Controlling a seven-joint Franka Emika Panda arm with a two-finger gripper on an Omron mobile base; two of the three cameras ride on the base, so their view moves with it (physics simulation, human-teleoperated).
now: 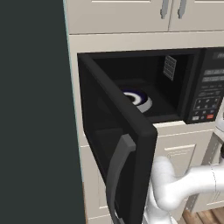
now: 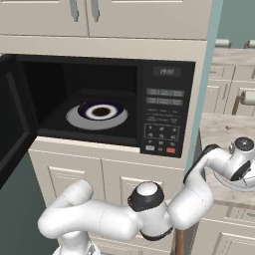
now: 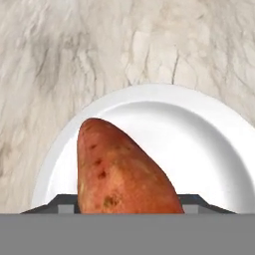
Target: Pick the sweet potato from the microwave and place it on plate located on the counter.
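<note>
In the hand view the orange-red sweet potato (image 3: 119,169) sits between my fingertips, and my gripper (image 3: 130,205) is shut on it. Right beneath it lies a white plate (image 3: 199,144) on the marble counter (image 3: 74,60). In the right base view my arm reaches out to the right, its wrist hanging over the plate (image 2: 230,184). The black microwave (image 2: 167,114) stands open, its cavity holding just a turntable dish (image 2: 97,115) with a dark blue ring.
The microwave door (image 1: 118,144) with its curved grey handle swings out wide to the left, close to my base. White cabinet fronts (image 2: 114,184) run below the microwave. A dark tall wall (image 1: 33,109) fills the left side.
</note>
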